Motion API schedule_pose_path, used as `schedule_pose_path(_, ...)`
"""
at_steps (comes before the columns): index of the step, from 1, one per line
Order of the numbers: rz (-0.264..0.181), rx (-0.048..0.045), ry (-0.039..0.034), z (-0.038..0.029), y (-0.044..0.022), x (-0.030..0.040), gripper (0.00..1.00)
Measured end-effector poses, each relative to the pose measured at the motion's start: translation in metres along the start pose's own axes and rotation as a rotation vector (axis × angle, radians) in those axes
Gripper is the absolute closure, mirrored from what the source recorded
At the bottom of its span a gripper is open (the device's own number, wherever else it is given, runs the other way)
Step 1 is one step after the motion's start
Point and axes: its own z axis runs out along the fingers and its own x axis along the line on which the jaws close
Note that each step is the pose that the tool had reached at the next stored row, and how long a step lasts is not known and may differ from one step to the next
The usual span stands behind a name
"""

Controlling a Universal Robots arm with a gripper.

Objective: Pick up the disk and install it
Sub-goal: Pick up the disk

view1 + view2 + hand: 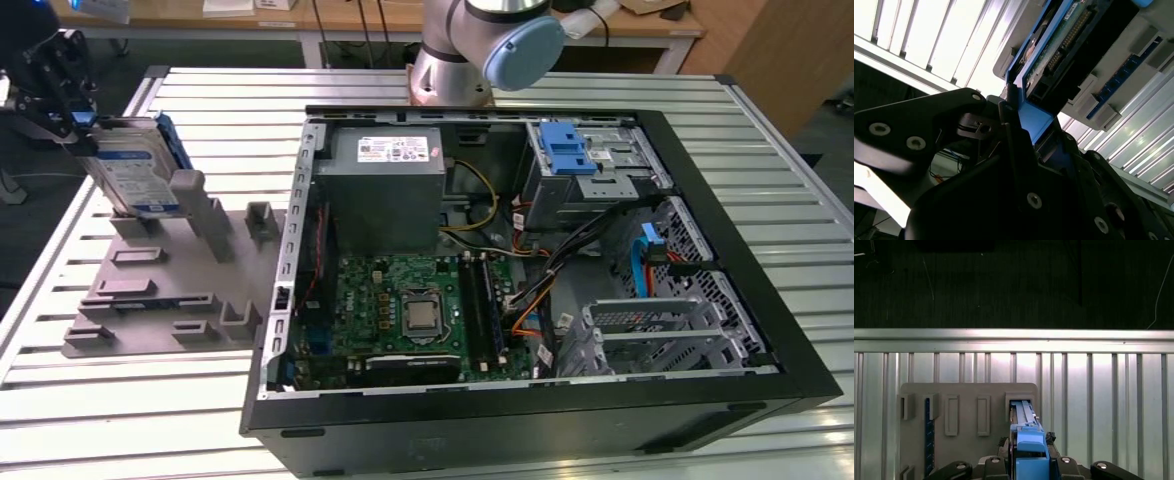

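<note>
We count one black gripper (70, 112), one flat silver blue-framed rectangular disk (134, 172), one grey plastic slotted holder (140, 300) and one open black computer case (747, 330). The jaws are clamped narrow on the disk's blue upper edge. Beneath the jaws, a holder slot takes the disk's lower end. Well apart from the jaws, the case contains one green motherboard (400, 310), one grey metal box (387, 190) and one silver cage (607, 185). The disk stands on end, its long axis near upright and slightly leaning.
</note>
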Motion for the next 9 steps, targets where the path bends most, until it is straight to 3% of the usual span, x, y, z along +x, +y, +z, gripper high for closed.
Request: schedule_pose_path(9,0.000,0.0001,0.0000,-0.0026,0.0000,-0.0001,0.64)
